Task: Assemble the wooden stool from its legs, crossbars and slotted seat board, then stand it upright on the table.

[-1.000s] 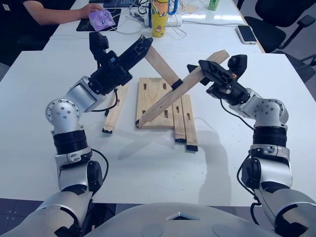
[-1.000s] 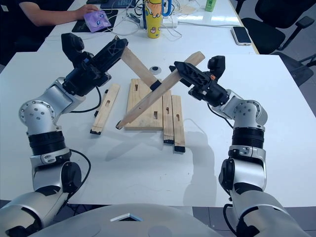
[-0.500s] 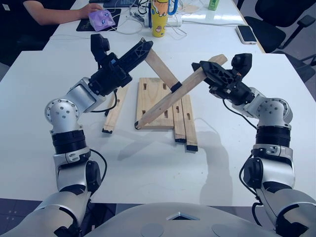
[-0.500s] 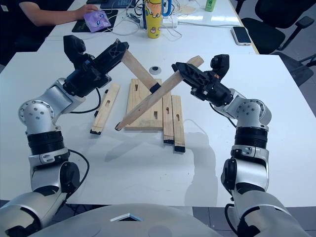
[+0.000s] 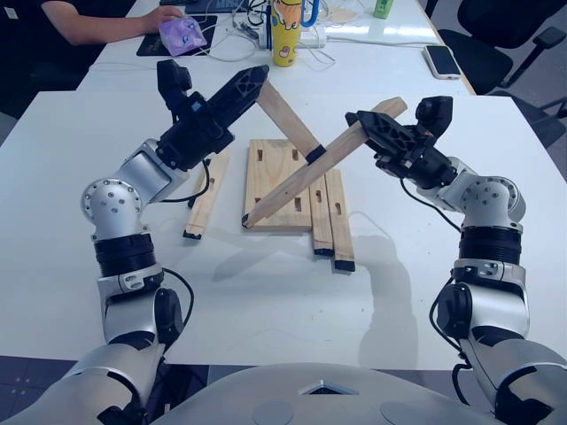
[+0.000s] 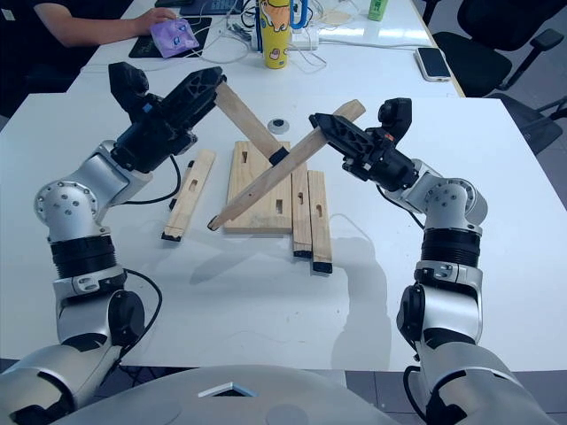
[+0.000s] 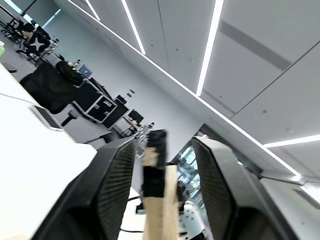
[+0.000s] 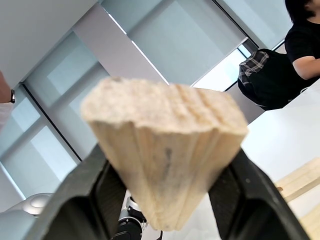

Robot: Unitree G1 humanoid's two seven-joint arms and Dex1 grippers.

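Between the left gripper (image 5: 255,81), clamped on a short leg (image 5: 288,115), and the right gripper (image 5: 359,122), clamped on a long leg (image 5: 292,188), both sticks cross over the seat board (image 5: 266,173) below, where I'd fear a shove twisting one loose.

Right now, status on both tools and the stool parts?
Left tool shut on a leg, right tool shut on the other leg, both raised. Legs cross above the seat board, which lies flat. Three loose pieces beside it, only the two held pieces joined.
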